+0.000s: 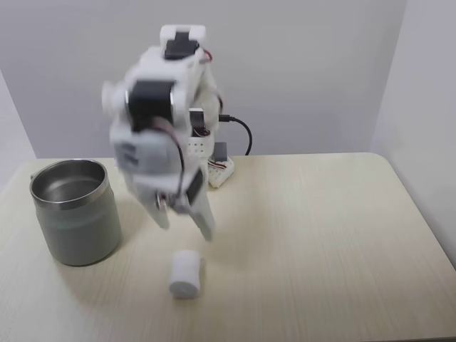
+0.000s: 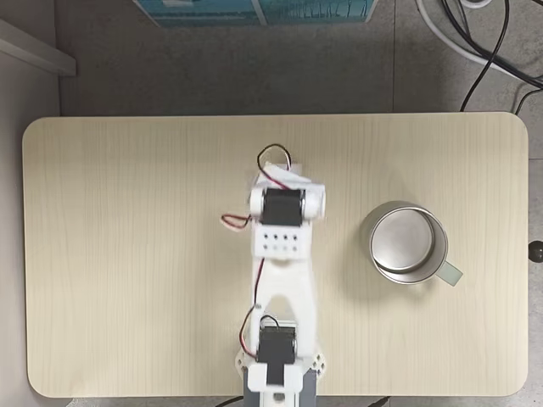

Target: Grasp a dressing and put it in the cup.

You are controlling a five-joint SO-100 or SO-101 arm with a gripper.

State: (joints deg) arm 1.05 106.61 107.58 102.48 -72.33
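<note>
The dressing [image 1: 187,274], a small white soft roll, lies on the wooden table near the front, in a fixed view from the front. My gripper [image 1: 185,224] hangs just above and slightly behind it, pointing down, its two white fingers spread apart and empty; the arm is blurred. The cup [image 1: 75,210], a grey-green metal mug with a shiny inside, stands upright at the left, a hand's width from the gripper. In a fixed view from above, the cup [image 2: 374,254] stands right of the arm with its handle toward the lower right. There the gripper [image 2: 284,176] covers the dressing.
A small white board [image 1: 221,172] with a black cable [image 1: 242,132] sits by the arm's base at the back of the table [image 1: 320,235]. From above, cables [image 2: 484,51] and a blue box [image 2: 254,10] lie on the floor beyond the table's far edge.
</note>
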